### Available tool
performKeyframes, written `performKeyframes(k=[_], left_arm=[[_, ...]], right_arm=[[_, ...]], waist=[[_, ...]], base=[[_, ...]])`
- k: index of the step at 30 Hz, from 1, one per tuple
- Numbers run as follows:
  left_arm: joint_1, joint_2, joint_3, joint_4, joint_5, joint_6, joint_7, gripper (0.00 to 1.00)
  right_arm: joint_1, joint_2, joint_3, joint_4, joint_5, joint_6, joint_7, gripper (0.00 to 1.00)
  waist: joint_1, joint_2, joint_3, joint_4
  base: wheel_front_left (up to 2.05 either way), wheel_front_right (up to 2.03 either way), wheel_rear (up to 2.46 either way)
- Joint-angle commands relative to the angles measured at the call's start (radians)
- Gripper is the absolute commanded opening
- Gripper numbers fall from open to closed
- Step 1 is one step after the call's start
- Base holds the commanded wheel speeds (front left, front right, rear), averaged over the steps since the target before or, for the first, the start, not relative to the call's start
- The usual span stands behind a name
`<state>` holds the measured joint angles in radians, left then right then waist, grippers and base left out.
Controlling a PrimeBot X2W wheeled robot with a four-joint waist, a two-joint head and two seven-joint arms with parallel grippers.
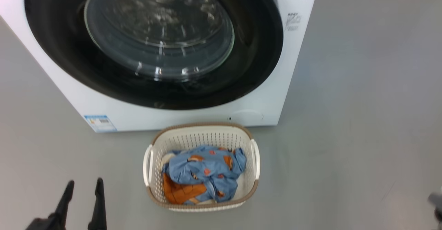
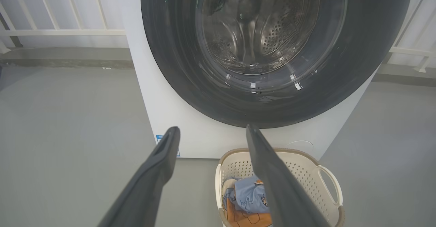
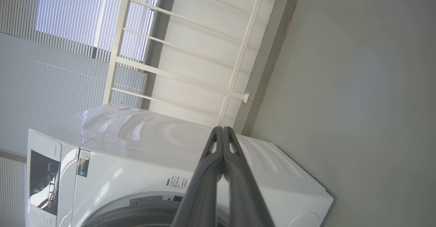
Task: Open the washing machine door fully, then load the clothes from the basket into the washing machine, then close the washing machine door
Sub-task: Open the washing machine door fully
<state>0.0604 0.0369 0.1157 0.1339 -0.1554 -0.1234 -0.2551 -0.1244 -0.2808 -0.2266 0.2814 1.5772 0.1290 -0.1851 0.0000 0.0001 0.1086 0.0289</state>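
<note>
Closed washing machine door (image 1: 159, 33) is best pulled by its rim; left gripper (image 1: 85, 181) spread, right gripper (image 3: 222, 129) pressed together.

plain grey floor (image 1: 345, 119), a white railing (image 3: 180, 78), slatted blinds (image 3: 68, 12) over a window.

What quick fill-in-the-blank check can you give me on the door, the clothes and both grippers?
1. The washing machine door is ____.
2. The clothes lie in the basket, which stands on the floor in ____ of the washing machine.
3. The left gripper is ____ and empty.
4. The right gripper is ____, with nothing between its fingers.
Missing words: closed; front; open; shut.
</note>
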Motion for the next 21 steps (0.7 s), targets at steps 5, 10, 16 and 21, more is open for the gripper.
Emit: performKeyframes(k=[5,10,16,21], left_arm=[[-0.086,0.013,0.036,-0.043,-0.015,-0.004,-0.007,1.00],[-0.119,0.013,0.043,-0.049,-0.034,-0.006,-0.007,1.00],[-0.134,0.023,0.037,-0.063,-0.045,-0.007,-0.007,1.00],[-0.126,0.032,0.029,-0.061,-0.053,-0.007,-0.007,1.00]], right_arm=[[-0.129,-0.057,-0.031,-0.034,0.083,0.002,0.105,0.00],[-0.218,-0.070,-0.044,-0.039,0.112,0.002,0.207,0.00],[-0.356,-0.095,-0.041,-0.027,0.093,0.002,0.311,0.00],[-0.458,-0.111,-0.034,-0.021,0.069,0.002,0.360,0.00]], waist=[[0.0000,-0.0001,0.134,0.026],[0.0000,-0.0001,0.197,0.039],[0.0000,-0.0001,0.263,0.056],[0.0000,-0.0001,0.287,0.071]], base=[[0.00,0.00,0.00],[0.00,0.00,0.00],[0.00,0.00,0.00],[0.00,0.00,0.00]])
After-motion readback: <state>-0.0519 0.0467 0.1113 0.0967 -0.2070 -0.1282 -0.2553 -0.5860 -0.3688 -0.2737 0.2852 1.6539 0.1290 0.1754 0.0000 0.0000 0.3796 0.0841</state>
